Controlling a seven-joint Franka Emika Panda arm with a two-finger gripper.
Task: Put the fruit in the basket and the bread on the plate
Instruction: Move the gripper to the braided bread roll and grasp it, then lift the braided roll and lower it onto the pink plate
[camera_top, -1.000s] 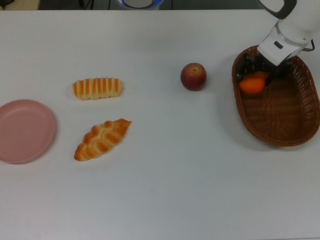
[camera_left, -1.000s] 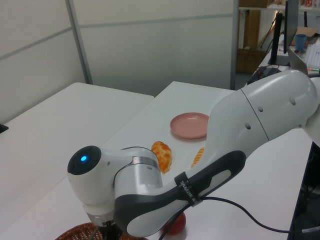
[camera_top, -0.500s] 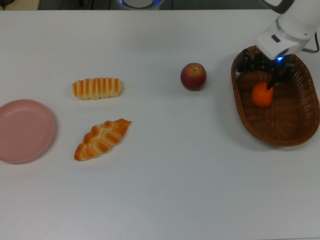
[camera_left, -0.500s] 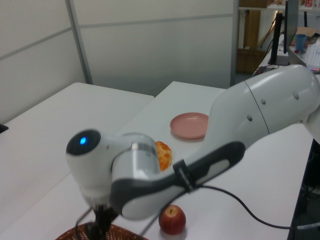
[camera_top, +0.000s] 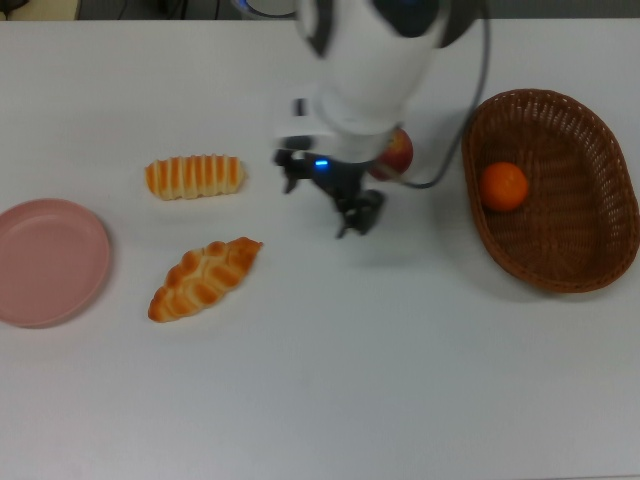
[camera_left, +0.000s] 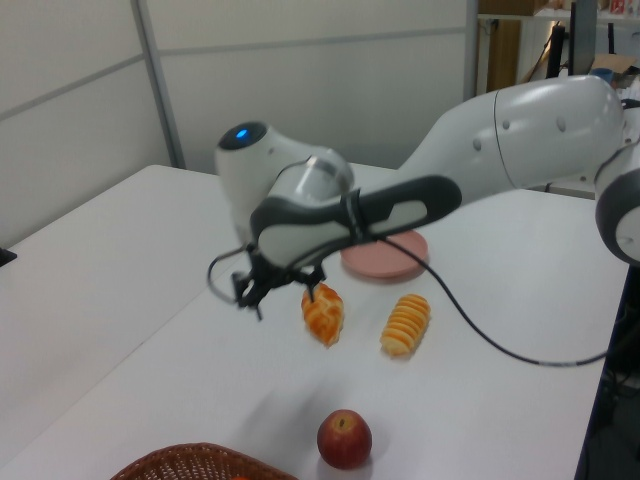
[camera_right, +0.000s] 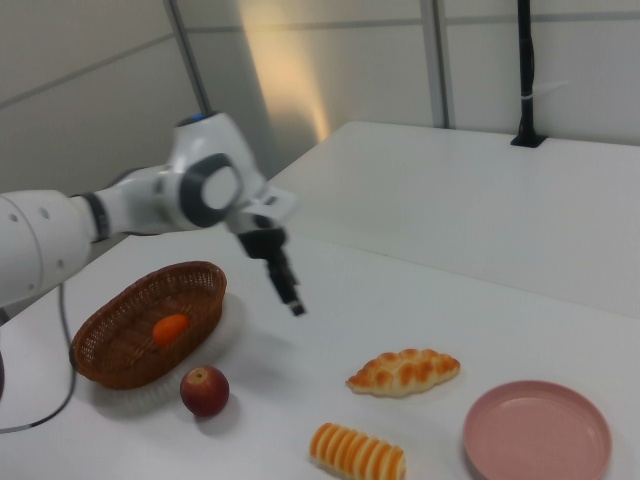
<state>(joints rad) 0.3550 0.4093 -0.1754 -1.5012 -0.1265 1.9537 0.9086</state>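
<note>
Orange (camera_top: 503, 186) sits in basket (camera_top: 592, 264), apple (camera_top: 400, 152) half-hidden under the arm on tabletop (camera_top: 330, 390); gripper (camera_top: 322, 195) hovers empty, fingers (camera_top: 357, 215) spread — best descend squarely over the braided loaf before closing.

In the top view, the basket (camera_top: 560, 250) stands at the tabletop's (camera_top: 380, 380) right, with the orange (camera_top: 503, 186) inside it near its left wall. The apple (camera_top: 399, 154) lies on the tabletop left of the basket, partly hidden under the arm. The claw (camera_top: 325, 200) hangs above the tabletop between the apple and the ridged roll (camera_top: 195, 176). The braided loaf (camera_top: 204, 277) lies below the roll in the top view, and the plate (camera_top: 50, 262) sits at the far left, apart from both breads.
</note>
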